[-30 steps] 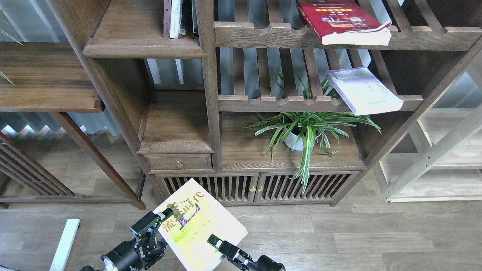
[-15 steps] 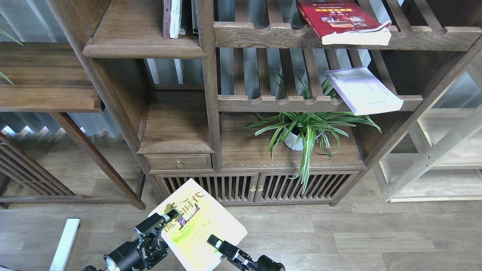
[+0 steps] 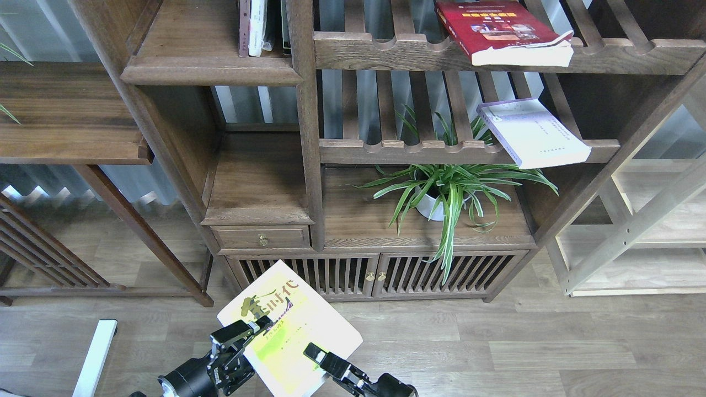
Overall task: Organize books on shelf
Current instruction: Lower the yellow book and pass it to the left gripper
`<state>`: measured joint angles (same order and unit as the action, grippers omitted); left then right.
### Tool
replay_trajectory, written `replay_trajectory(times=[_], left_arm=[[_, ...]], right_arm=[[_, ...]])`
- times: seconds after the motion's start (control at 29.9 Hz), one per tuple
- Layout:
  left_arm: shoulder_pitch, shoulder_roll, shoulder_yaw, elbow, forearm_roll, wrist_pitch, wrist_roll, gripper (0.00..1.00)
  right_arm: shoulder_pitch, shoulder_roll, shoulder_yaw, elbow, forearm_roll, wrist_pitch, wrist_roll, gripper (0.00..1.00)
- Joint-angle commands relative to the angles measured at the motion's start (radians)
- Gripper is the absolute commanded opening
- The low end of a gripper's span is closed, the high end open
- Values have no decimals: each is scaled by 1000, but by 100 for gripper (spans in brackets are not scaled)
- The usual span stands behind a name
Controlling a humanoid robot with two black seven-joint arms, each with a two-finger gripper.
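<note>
Yellow-green book (image 3: 298,325) (cover up), open floor (image 3: 496,342) rightward

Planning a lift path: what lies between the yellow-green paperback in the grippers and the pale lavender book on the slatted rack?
In the head view, between the yellow-green paperback and the pale lavender book lie the slatted cabinet doors and the potted spider plant.

One head view looks forward and down from above the raised arms toward the bookcase (image 3: 309,138) ahead

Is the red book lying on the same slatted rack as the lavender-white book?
No, the red book lies on the rack above the lavender-white book.
</note>
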<state>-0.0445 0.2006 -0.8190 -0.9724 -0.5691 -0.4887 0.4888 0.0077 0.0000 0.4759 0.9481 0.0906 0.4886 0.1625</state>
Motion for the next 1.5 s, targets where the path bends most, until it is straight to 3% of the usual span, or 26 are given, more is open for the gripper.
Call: replay_trajectory(times=[0.0, 0.1, 0.4, 0.74, 1.04, 1.14, 1.27, 1.47], left_arm=[[0, -1, -2, 0, 0, 0, 0, 44], [0, -1, 7, 0, 0, 0, 0, 36], [-17, 2, 52, 0, 0, 0, 0, 29], [-15, 0, 55, -2, -31, 0, 0, 6], [-9, 11, 54, -3, -35, 0, 0, 2], [-9, 16, 52, -5, -35, 0, 0, 2], [-9, 22, 50, -6, -35, 0, 0, 2], [-11, 36, 49, -9, -34, 0, 0, 2]], right_arm=[[0, 0, 0, 0, 0, 0, -1, 4], [0, 0, 0, 0, 0, 0, 0, 4], [1, 0, 0, 0, 0, 0, -1, 4], [1, 0, 0, 0, -2, 0, 0, 5], [3, 0, 9, -6, -2, 0, 3, 10], [6, 0, 12, -11, -2, 0, 2, 23], [8, 0, 18, -12, -5, 0, 2, 56], [9, 0, 35, -15, -14, 0, -1, 81]])
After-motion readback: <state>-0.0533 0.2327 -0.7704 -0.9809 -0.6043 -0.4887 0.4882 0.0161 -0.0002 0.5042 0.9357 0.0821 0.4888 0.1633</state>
